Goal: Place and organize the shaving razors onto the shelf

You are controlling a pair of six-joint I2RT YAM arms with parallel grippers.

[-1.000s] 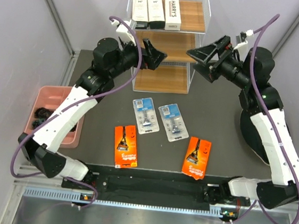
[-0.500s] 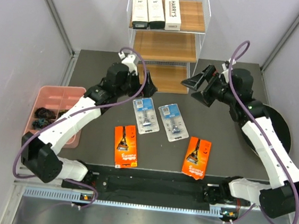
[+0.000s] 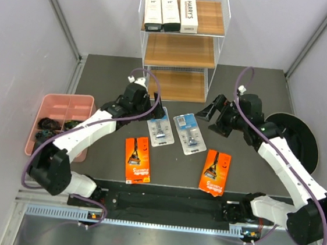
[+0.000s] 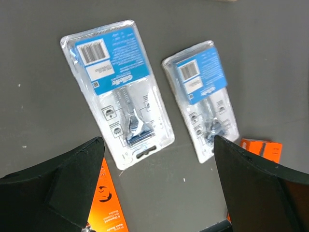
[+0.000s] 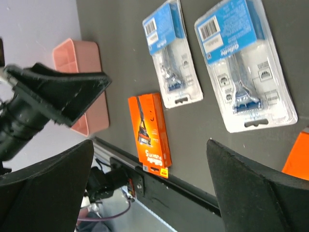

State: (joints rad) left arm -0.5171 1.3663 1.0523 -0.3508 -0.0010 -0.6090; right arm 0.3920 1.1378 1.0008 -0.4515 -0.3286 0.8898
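Dark grey tabletop, purple walls. White wire-frame shelf with three wooden tiers: three long white razor boxes sit side by side on the top tier, lower tiers bare. By the look of it, three of seven are done.

Left to do, all flat on the tabletop:
- left blue-clear blister pack
- right blue-clear blister pack
- left orange razor card
- right orange razor card

Left gripper is spread wide and empty, left blister pack right under its fingers. Right gripper is also wide and empty, right blister pack just beside it.
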